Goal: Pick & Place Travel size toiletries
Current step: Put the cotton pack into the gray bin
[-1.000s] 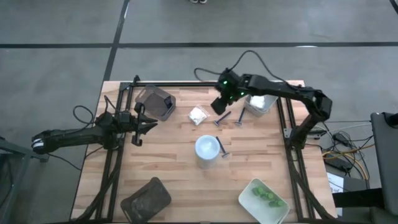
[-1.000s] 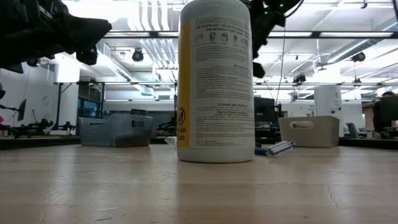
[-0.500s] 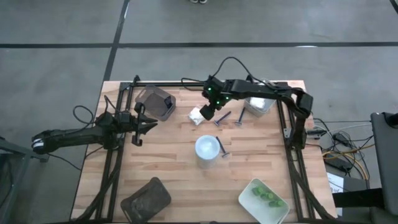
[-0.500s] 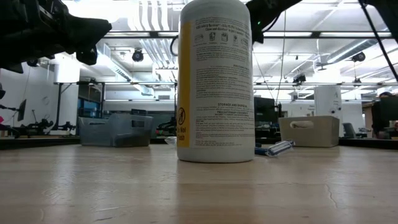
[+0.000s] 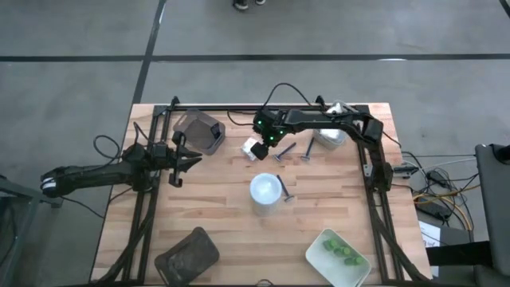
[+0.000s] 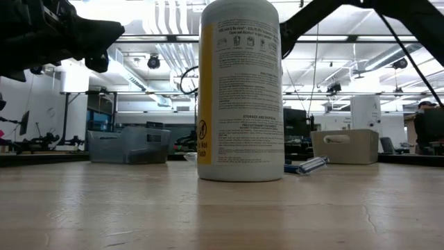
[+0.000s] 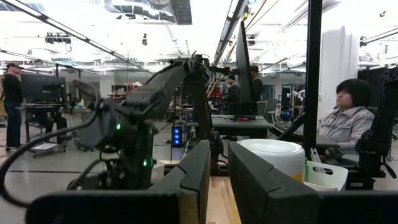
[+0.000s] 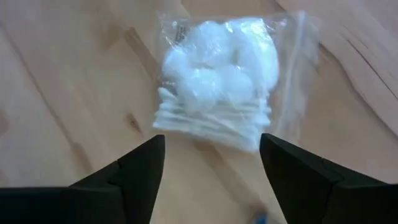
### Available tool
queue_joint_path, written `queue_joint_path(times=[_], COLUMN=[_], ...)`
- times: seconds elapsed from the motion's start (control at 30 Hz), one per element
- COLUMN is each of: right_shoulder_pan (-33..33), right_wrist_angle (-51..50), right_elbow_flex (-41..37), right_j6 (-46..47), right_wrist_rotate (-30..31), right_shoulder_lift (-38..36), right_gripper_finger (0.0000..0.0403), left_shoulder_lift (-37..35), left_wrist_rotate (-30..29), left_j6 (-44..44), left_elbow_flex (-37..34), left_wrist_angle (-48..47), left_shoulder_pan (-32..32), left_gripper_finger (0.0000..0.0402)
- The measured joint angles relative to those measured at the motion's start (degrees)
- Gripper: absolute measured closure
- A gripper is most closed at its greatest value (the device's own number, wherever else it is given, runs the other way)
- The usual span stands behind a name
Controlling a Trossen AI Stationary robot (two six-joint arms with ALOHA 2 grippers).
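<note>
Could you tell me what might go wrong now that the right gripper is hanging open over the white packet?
The right gripper is open just short of the white packet, whose clear bag is thin and flat on the table, so the fingers may pinch only film or slide off. Two razors lie close beside the packet; a sideways approach could nudge them. The left gripper waits far off.

clear packet of white cotton bits (image 8: 219, 81) lying on the wooden table (image 8: 68, 93), right gripper (image 8: 211, 163) fingers spread wide just short of it
</note>
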Motion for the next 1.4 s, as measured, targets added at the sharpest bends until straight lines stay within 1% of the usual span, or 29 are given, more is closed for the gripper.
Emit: queue_joint_path(times=[0.1,0.2,0.37,0.53,0.83,0.97,1.03,1.4], right_shoulder_pan=[0.0,0.0,0.0,0.0,0.0,0.0,0.0,0.0], right_wrist_angle=[3.2,3.8,4.1,4.1,3.8,3.6,3.2,2.3], right_elbow_flex=[0.0,0.0,0.1,0.0,0.0,0.0,-0.1,-0.1], right_j6=[-1.5,-1.4,-1.5,-1.9,-4.0,-4.7,-4.9,-5.6], right_wrist_rotate=[0.1,0.1,1.5,3.1,3.2,3.1,3.1,3.0], right_shoulder_lift=[1.8,3.6,4.6,4.5,2.6,1.4,0.7,-5.7], right_gripper_finger=[0.014,0.0146,0.0176,0.0227,0.0345,0.0384,0.0391,0.0394], left_shoulder_lift=[0.0,0.0,0.0,0.0,0.0,0.0,0.0,0.0], left_wrist_rotate=[0.0,0.0,0.0,0.0,0.0,0.0,0.0,0.0], left_j6=[0.0,0.0,0.0,0.0,0.0,0.0,0.0,0.0], left_elbow_flex=[0.0,0.0,0.0,0.0,0.0,0.0,0.0,0.0], left_wrist_angle=[0.0,0.0,0.0,0.0,0.0,0.0,0.0,-0.1], left_shoulder_pan=[0.0,0.0,0.0,0.0,0.0,0.0,0.0,0.0], left_gripper_finger=[0.0339,0.0339,0.0339,0.0339,0.0339,0.0339,0.0339,0.0339])
